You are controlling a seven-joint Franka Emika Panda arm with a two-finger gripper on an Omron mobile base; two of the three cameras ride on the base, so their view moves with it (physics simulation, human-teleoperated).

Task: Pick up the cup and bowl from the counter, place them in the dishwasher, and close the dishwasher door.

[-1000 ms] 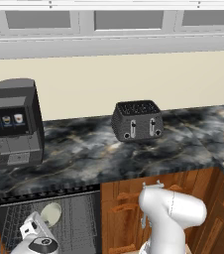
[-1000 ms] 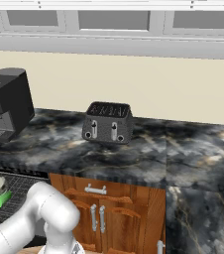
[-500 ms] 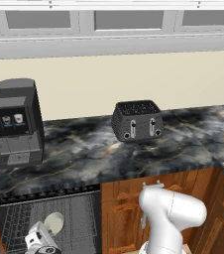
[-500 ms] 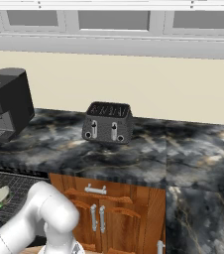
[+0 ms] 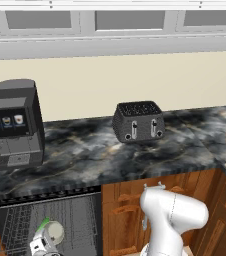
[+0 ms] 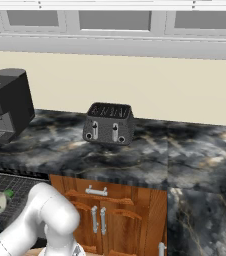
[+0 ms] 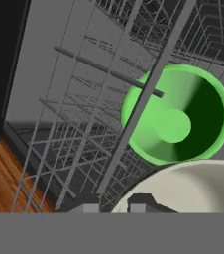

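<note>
bowl going into the dishwasher (image 5: 45, 220)
cup (image 7: 178, 116) already lies in the rack — bowl (image 7: 193, 191) seems pinched by the gripper (image 7: 113, 207), grip unclear; door not shut.

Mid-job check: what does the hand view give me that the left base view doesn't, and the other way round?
The hand view looks straight into the green cup's open mouth, lying among the dishwasher rack wires, with the bowl's rim just below it. The left base view adds the counter, coffee machine, toaster, wooden cabinets and the arm. Both show the cup and the bowl side by side inside the open dishwasher.
</note>
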